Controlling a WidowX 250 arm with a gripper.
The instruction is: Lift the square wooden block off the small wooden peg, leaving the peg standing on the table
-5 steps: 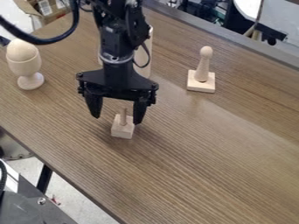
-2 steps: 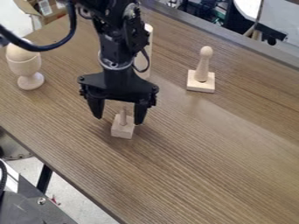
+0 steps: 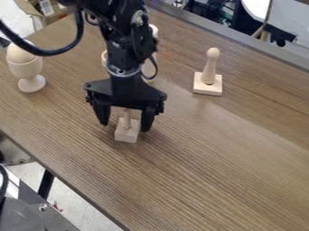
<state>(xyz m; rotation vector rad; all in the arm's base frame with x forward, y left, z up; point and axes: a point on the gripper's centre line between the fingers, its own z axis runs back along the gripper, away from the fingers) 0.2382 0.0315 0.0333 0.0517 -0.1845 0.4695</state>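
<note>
My black gripper point(image 3: 125, 128) hangs left of the middle of the table, its two fingers apart. Between and just beyond them stands a small wooden piece point(image 3: 127, 134) with a square base and a thin upright peg, its top hidden behind the gripper. Whether a finger touches it, I cannot tell. To the right, a pale wooden peg with a round head point(image 3: 208, 76) stands upright on a square base. At the upper left a wooden goblet-shaped cup point(image 3: 26, 72) holds an egg-shaped piece point(image 3: 20, 54). A pale wooden object point(image 3: 149, 72) is partly covered by the arm.
The brown wooden table point(image 3: 229, 158) has its near edge running from the left down to the bottom. A raised grey ledge point(image 3: 241, 43) borders its far side. Grey metal equipment point(image 3: 42, 212) stands at the lower left, and a cardboard box point(image 3: 49, 14) lies beyond the upper left corner.
The gripper has come slightly lower and a little to the right, and its fingers stand slightly nearer the viewer around the small piece. The wooden objects have stayed in place.
</note>
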